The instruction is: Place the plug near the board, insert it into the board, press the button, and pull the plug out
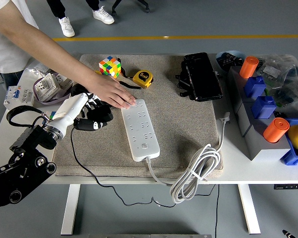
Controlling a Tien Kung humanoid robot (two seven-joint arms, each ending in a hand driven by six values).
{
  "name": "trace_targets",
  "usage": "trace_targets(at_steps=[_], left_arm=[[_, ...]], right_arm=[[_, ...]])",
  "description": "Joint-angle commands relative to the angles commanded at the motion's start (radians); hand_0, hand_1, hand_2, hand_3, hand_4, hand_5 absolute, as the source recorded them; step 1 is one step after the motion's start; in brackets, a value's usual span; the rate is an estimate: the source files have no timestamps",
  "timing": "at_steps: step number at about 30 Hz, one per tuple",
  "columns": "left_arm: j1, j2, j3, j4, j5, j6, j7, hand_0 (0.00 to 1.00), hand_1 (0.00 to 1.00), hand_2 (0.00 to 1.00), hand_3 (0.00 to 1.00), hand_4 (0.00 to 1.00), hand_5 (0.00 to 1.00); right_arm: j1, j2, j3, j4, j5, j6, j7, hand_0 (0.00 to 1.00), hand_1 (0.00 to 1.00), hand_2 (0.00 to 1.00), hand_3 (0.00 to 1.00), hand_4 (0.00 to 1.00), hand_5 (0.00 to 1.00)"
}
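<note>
Beige mat (183,124) on white table (248,168), grey floor (198,22)

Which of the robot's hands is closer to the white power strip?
Left. The left hand, holding the black plug, sits just left of the power strip. The right hand isn't in view.

Left arm (20,171): black housings with round joint caps, a looped black cable at the elbow, and a white forearm shell. Left hand (92,114): black fingers. Person (5,29): white short-sleeved shirt; bystander: white sneakers (66,26).
</note>
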Motion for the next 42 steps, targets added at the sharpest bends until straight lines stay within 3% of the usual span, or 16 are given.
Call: trace_targets(at_steps=[2,3,7,8,13,14,25,26,32,33,34,38,39,42], left_arm=[[0.008,0.004,-0.002,-0.001,-0.002,-0.005,0.000,0.267,0.435,0.466,0.529,0.795,0.002],[0.011,0.005,-0.003,-0.001,-0.002,-0.008,0.001,0.305,0.495,0.533,0.554,0.814,0.013],[0.024,0.011,-0.004,0.002,-0.012,-0.021,0.001,0.305,0.495,0.533,0.554,0.814,0.013],[0.026,0.012,-0.005,0.002,-0.014,-0.022,0.001,0.385,0.543,0.572,0.571,0.922,0.118],[0.029,0.013,-0.007,0.008,-0.025,-0.031,0.002,0.385,0.543,0.572,0.571,0.922,0.118],[0.030,0.012,-0.009,0.009,-0.025,-0.032,0.002,0.437,0.594,0.596,0.598,0.980,0.181],[0.049,0.015,-0.042,0.000,-0.027,-0.046,0.009,0.478,0.626,0.631,0.626,0.998,0.233],[0.052,0.017,-0.051,-0.004,-0.029,-0.047,0.009,0.533,0.667,0.698,0.718,0.998,0.332],[0.072,0.020,-0.099,-0.030,-0.023,-0.056,0.008,0.533,0.667,0.698,0.718,0.998,0.332],[0.080,0.019,-0.115,-0.039,-0.023,-0.059,0.007,0.645,0.749,0.801,0.773,0.998,0.454],[0.086,0.019,-0.126,-0.044,-0.025,-0.059,0.005,0.645,0.749,0.801,0.773,0.998,0.454],[0.119,0.012,-0.186,-0.066,-0.072,-0.036,-0.044,0.645,0.749,0.801,0.773,0.998,0.454],[0.128,0.007,-0.203,-0.068,-0.101,-0.023,-0.069,0.699,0.768,0.813,0.779,0.998,0.474],[0.160,-0.020,-0.266,-0.062,-0.209,0.037,-0.157,0.699,0.768,0.813,0.779,0.998,0.474]], right_arm=[[0.000,0.000,-0.001,0.000,0.000,0.000,0.000,0.635,0.685,0.688,0.576,0.852,0.518],[0.000,0.000,-0.002,0.001,0.000,0.000,0.000,0.635,0.686,0.688,0.575,0.851,0.517],[0.000,0.000,0.001,0.004,-0.004,-0.002,0.001,0.635,0.686,0.688,0.575,0.851,0.517],[0.000,0.001,0.003,0.005,-0.005,-0.002,0.001,0.635,0.685,0.687,0.575,0.851,0.517],[-0.003,0.004,0.011,0.003,-0.004,-0.002,0.000,0.635,0.685,0.687,0.575,0.851,0.517],[-0.003,0.005,0.012,0.002,-0.003,-0.001,0.000,0.635,0.686,0.687,0.574,0.851,0.517],[-0.003,0.006,0.017,0.004,-0.005,-0.001,0.001,0.635,0.685,0.687,0.575,0.852,0.517],[-0.003,0.006,0.017,0.003,-0.005,-0.001,0.001,0.634,0.686,0.687,0.575,0.852,0.517],[-0.002,0.006,0.018,0.002,-0.005,-0.001,0.001,0.634,0.686,0.687,0.575,0.852,0.517],[-0.002,0.006,0.018,0.002,-0.005,0.000,0.001,0.634,0.685,0.687,0.575,0.852,0.517],[-0.001,0.006,0.019,0.002,-0.005,0.000,0.001,0.634,0.685,0.687,0.575,0.852,0.517],[0.000,0.006,0.021,0.002,-0.006,0.000,0.001,0.634,0.685,0.687,0.575,0.852,0.517],[0.001,0.006,0.020,0.001,-0.006,0.000,0.001,0.634,0.685,0.687,0.574,0.852,0.517],[0.002,0.006,0.017,-0.002,-0.002,0.000,0.000,0.634,0.685,0.687,0.574,0.852,0.517]])
